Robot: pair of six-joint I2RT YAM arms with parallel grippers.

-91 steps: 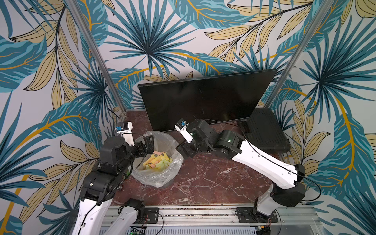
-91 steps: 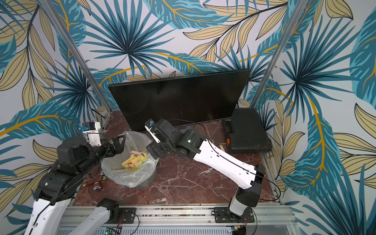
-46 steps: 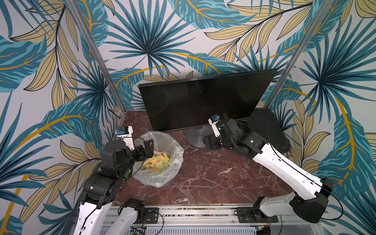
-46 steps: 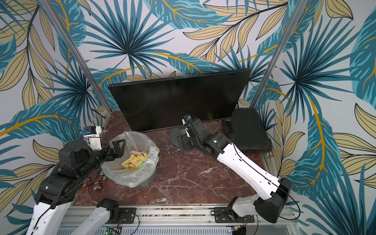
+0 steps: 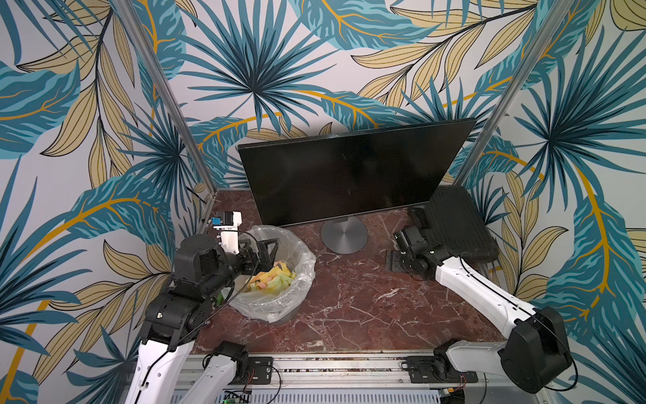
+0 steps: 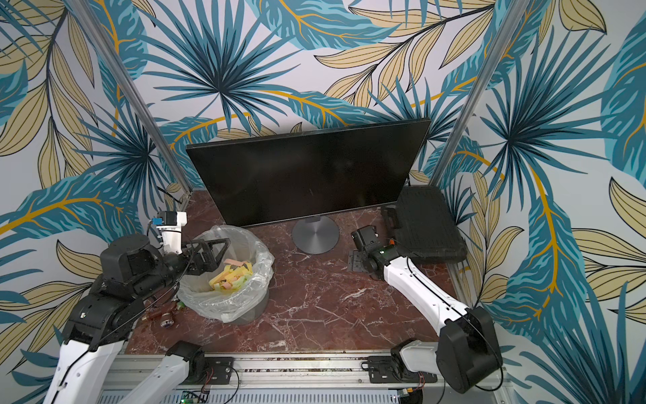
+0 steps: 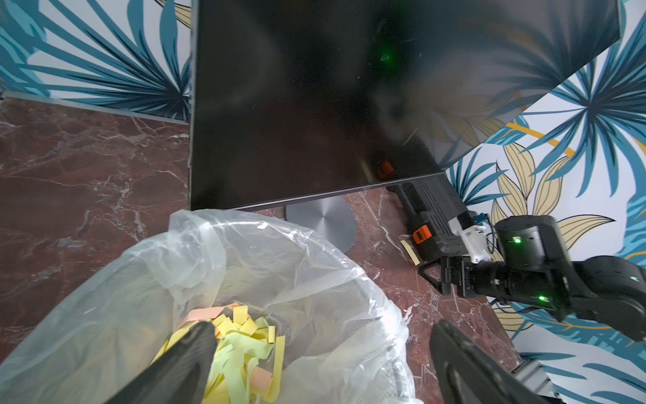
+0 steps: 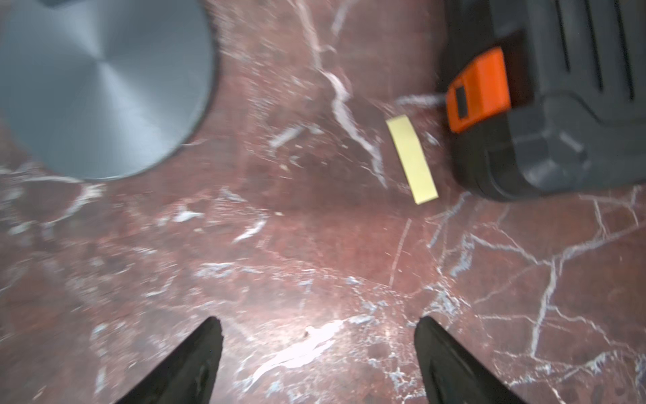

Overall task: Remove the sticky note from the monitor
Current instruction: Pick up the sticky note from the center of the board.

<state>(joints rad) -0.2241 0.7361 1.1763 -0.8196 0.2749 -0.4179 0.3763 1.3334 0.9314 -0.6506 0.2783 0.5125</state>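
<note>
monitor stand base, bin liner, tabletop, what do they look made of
Monitor stand base: looks like brushed metal, matte grey, with a radial sheen; could be coated plastic.
Bin liner: thin clear plastic film, translucent, crinkled, with glossy highlights.
Tabletop: reddish-brown marble look, white veins, polished glare; may be printed laminate.

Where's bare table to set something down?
Widest: front-centre table, between bin, stand base and right arm. Also the back corner between bin and monitor. Crowded: stand base to black case, where the right gripper hangs open near a yellow strip; left gripper over the bin.
</note>
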